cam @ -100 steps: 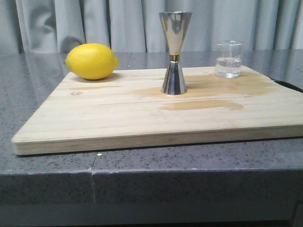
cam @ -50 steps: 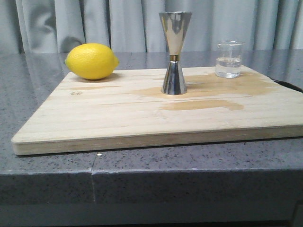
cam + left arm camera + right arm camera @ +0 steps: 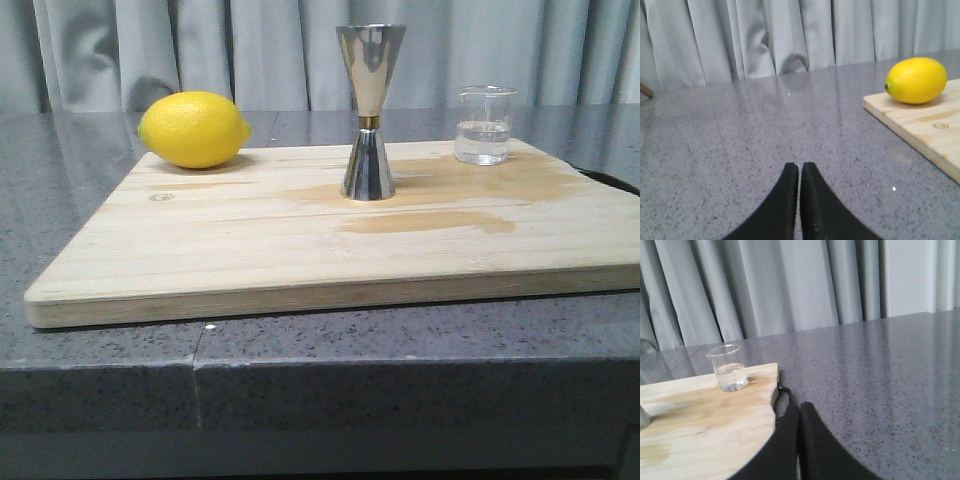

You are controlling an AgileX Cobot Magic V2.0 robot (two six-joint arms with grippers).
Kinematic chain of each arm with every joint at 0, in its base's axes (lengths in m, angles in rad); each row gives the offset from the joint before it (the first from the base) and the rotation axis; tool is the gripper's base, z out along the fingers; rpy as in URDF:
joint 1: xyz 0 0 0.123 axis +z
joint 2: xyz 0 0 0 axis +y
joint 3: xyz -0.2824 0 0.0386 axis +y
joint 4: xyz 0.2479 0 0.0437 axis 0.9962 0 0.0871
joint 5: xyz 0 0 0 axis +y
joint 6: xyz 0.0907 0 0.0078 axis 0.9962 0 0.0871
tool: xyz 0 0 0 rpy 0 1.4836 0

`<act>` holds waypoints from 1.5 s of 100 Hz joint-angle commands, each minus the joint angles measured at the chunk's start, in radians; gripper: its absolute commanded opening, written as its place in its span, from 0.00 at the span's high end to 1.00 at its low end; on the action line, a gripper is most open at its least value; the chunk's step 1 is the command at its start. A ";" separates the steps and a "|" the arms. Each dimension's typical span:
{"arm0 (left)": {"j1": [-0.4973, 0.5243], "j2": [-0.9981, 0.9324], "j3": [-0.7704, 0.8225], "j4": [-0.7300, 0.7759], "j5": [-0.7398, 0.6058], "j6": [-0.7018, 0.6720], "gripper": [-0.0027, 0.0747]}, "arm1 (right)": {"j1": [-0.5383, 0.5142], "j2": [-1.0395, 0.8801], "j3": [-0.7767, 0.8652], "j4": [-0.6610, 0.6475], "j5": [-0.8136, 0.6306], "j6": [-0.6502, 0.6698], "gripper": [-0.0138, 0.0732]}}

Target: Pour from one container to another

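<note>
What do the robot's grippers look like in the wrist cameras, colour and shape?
Only the fingers show. The left gripper has two matte black fingers, broad toward the camera and curving to slim pointed tips. The right gripper looks the same. No cables, markings or arm links are visible, and the front view shows neither arm.

A grey speckled counter (image 3: 100,260) carries a pale wooden board (image 3: 250,250) bearing a lemon (image 3: 193,129) at its far left corner, a steel jigger (image 3: 369,110) upright mid-board toward the far edge, and a glass beaker (image 3: 485,125) near its far right corner.
</note>
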 commanded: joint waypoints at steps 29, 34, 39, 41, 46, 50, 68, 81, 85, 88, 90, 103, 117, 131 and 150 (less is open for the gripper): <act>-0.004 -0.019 -0.064 -0.541 -0.283 -0.275 0.99 | 0.000 -0.009 -0.122 0.270 -0.103 0.152 0.93; -0.012 -0.005 -0.124 -0.536 -0.229 -0.275 0.99 | 0.000 0.015 -0.213 0.268 0.023 0.150 0.93; -0.024 0.025 -0.191 -0.533 -0.167 -0.275 0.99 | 0.000 0.054 -0.298 0.246 0.129 0.146 0.93; -0.030 0.042 -0.222 -0.531 -0.140 -0.275 0.99 | 0.000 0.077 -0.336 0.233 0.171 0.135 0.93; -0.045 0.093 -0.298 -0.508 -0.071 -0.260 0.99 | 0.000 0.137 -0.424 0.213 0.269 0.080 0.93; -0.062 0.146 -0.366 -0.480 -0.007 -0.239 0.99 | 0.000 0.198 -0.487 0.208 0.335 -0.012 0.93; -0.166 0.418 -0.631 -0.470 0.180 0.032 0.99 | 0.000 0.475 -0.763 0.198 0.526 -0.351 0.93; -0.267 0.592 -0.763 -0.470 0.187 0.211 0.97 | 0.000 0.610 -0.853 0.184 0.496 -0.361 0.92; -0.294 0.642 -0.790 -0.470 0.187 0.248 0.94 | 0.000 0.639 -0.867 0.184 0.491 -0.361 0.90; -0.321 0.673 -0.805 -0.470 0.187 0.268 0.91 | 0.000 0.654 -0.876 0.184 0.482 -0.361 0.89; -0.338 0.696 -0.815 -0.470 0.187 0.280 0.87 | 0.000 0.667 -0.881 0.184 0.478 -0.361 0.87; -0.444 0.824 -0.836 -0.470 0.149 0.316 0.49 | 0.000 0.689 -0.883 0.184 0.451 -0.361 0.80; -0.551 0.961 -0.836 -0.470 0.009 0.316 0.12 | 0.000 0.691 -0.883 0.184 0.442 -0.361 0.76; -0.613 1.112 -0.836 -0.470 -0.154 0.316 0.10 | 0.000 0.691 -0.883 0.184 0.438 -0.361 0.76; -0.665 1.289 -0.836 -0.479 -0.291 0.314 0.10 | 0.000 0.689 -0.883 0.184 0.438 -0.361 0.76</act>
